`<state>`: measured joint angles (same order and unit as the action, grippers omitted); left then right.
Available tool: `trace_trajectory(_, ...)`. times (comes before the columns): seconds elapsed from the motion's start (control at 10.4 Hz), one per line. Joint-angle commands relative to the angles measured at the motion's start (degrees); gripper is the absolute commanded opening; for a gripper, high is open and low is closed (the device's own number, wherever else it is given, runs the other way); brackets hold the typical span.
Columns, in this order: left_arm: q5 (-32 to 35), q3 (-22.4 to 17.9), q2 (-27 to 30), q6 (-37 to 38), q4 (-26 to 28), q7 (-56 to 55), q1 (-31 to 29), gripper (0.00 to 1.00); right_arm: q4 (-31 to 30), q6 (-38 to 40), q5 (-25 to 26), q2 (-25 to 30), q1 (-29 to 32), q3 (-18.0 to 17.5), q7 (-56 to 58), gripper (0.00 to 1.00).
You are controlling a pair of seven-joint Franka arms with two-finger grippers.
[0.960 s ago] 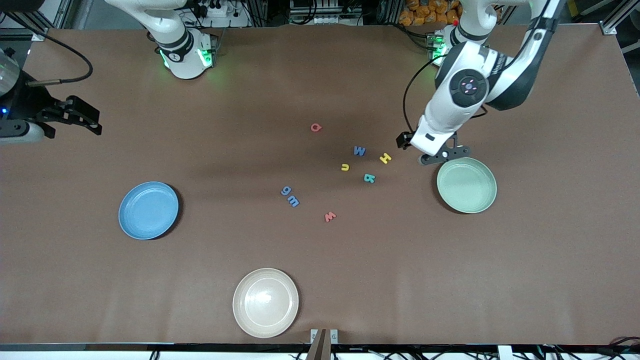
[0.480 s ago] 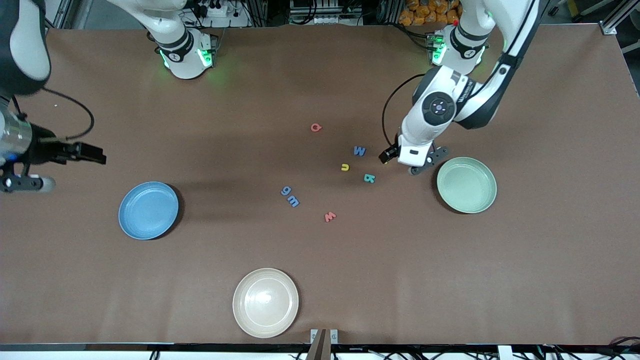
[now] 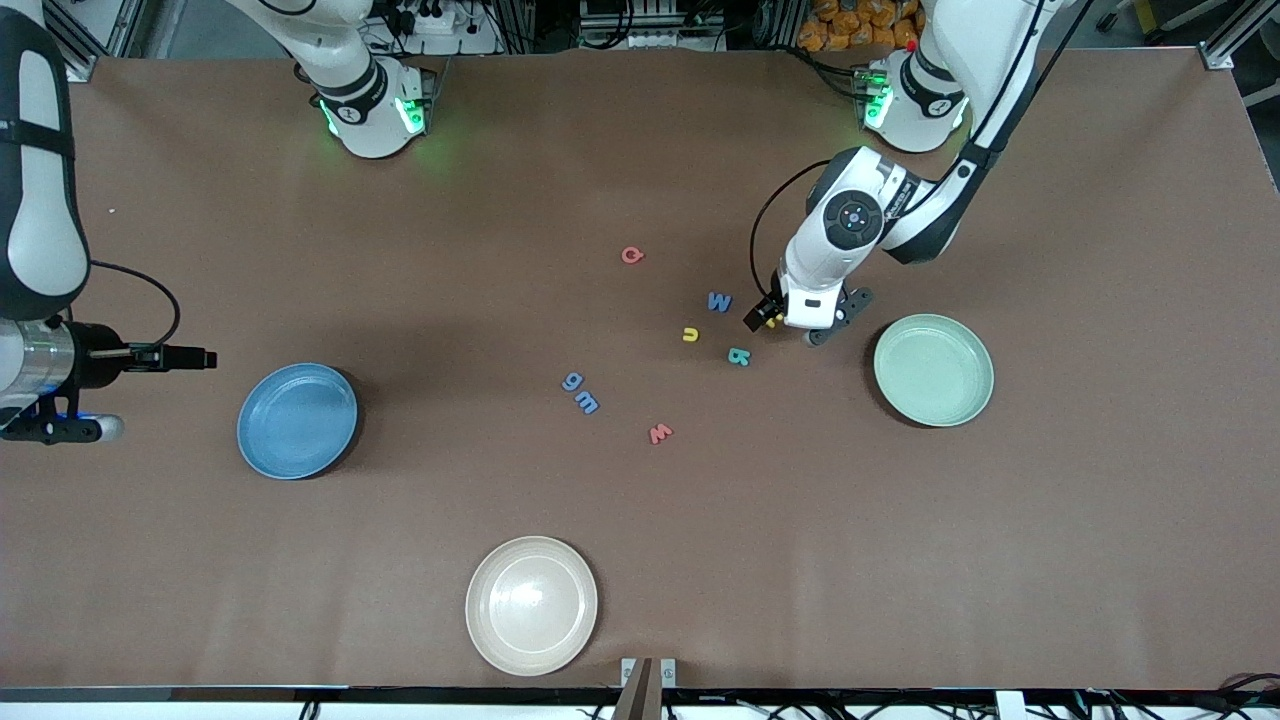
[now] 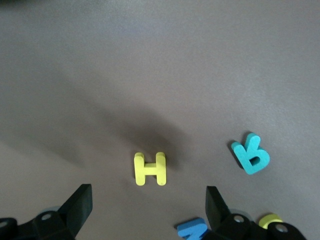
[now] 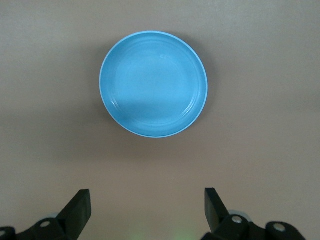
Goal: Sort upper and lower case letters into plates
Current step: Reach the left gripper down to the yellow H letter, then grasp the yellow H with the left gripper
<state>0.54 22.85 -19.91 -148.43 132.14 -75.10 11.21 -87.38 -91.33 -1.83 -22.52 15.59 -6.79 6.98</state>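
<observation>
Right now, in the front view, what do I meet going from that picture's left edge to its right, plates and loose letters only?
blue plate → cream plate → blue g → blue m → red Q → red w → yellow u → blue M → teal R → yellow H → pale green plate

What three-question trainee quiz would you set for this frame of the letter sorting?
1. True or false: the blue plate already holds a letter.
2. Which letter lies between the open fingers of the left end effector? A) teal R B) yellow H C) red Q
3. Fill in: the right end effector hangs open above the table beside the ____ plate.

Key: 1 false, it is empty, as is the pale green plate. 2 B, the H lies flat and ungripped. 3 blue.
</observation>
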Motion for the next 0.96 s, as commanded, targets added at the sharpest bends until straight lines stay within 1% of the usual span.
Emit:
trace_trajectory(0.0,6.90,-0.08,-2.05,-3.26,0.67,-10.37,0.39,1.00,1.07,-0.16,-0.46,-0.33,-0.21,-0.50,0.85,1.00)
trace_trajectory(0.1,11.71,-0.17,-3.89,-4.66,0.49,-14.86,0.48,1.00,1.07,-0.17,-0.46,-0.59,-0.21,-0.50,0.85,1.00)
trace_trajectory(0.19,17.68,-0.17,-4.87,-5.29,0.40,-19.17,0.13,1.00,0.99,-0.17,-0.46,-0.86,-0.21,-0.50,0.93,1.00)
trace_trajectory(0.29,22.26,-0.17,-5.75,-5.38,0.05,-23.91,0.22,1.00,0.38,-0.17,-0.46,-1.03,-0.30,-0.50,0.85,1.00)
trace_trajectory(0.38,24.74,-0.17,-6.19,-5.29,-0.21,-25.96,-0.30,1.00,0.20,-0.17,-0.46,-1.03,-0.39,-0.50,0.85,1.00)
trace_trajectory(0.86,24.68,0.09,-6.37,-5.29,-0.48,-26.50,-0.57,1.00,0.11,-0.08,-0.55,-1.03,-1.00,-0.59,0.32,1.00)
